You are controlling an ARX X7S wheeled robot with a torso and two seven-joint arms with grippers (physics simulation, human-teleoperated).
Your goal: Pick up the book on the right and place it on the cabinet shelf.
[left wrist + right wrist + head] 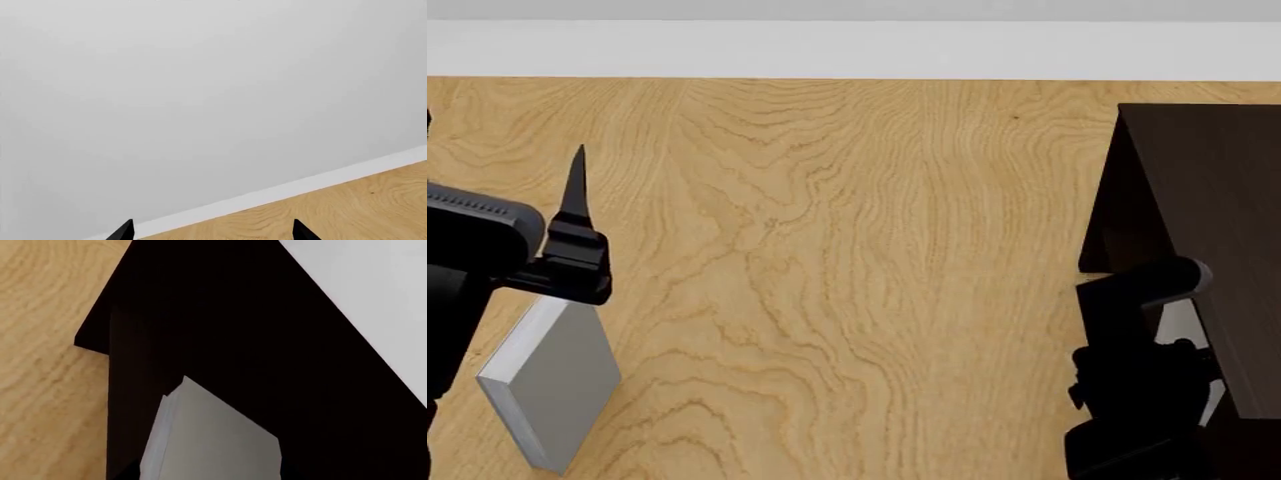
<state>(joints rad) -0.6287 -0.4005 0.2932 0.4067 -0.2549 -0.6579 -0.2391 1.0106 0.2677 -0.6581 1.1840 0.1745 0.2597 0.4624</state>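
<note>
A grey book (pixel 554 385) lies on the wood floor (pixel 854 260) just below the left gripper (pixel 212 231), whose fingers (pixel 122 231) are spread apart with nothing between them. The right gripper (pixel 1174 345) grasps the pale book (pixel 213 440), which stands out from the fingers against the dark cabinet (pixel 220 330); the shelf itself cannot be made out.

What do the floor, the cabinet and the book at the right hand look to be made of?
Floor: light wood or wood-look laminate with swirling grain, matte.
Cabinet: very dark brown, almost black board, probably stained wood; no grain visible.
Book: plain pale grey-white hard cover, smooth and unmarked; material unclear in this render.
</note>
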